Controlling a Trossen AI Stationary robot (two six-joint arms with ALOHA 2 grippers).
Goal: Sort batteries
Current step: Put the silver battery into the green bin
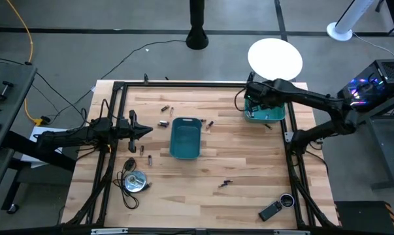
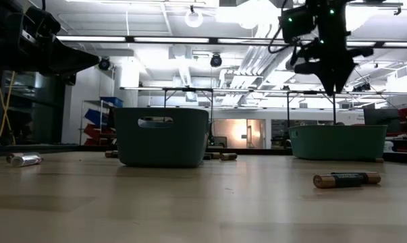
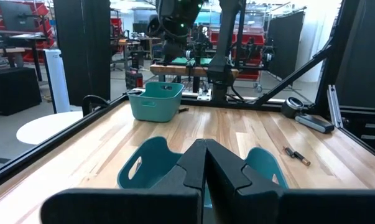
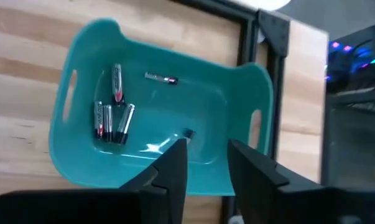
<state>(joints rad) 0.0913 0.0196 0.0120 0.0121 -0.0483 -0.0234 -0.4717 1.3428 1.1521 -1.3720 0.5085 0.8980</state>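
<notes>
Two teal bins stand on the table: one in the middle [image 1: 185, 137] and one near the far right corner [image 1: 265, 112]. My right gripper [image 4: 206, 152] hangs open above the far right bin [image 4: 168, 118], which holds several silvery batteries [image 4: 112, 118]; one more [image 4: 160, 78] lies apart from them. My left gripper [image 3: 206, 163] is shut and held in the air left of the middle bin [image 3: 143, 165], pointing at it. Loose batteries lie on the wood around the middle bin [image 1: 163, 123], [image 1: 210, 124], [image 1: 142, 149] and toward the near edge [image 1: 225, 184].
A round silver disc with a black cable [image 1: 134, 181] lies near the left arm. A black remote-like device [image 1: 270, 211] and a small round thing [image 1: 287, 200] sit at the near right corner. A black frame [image 1: 183, 83] runs along the table's edges.
</notes>
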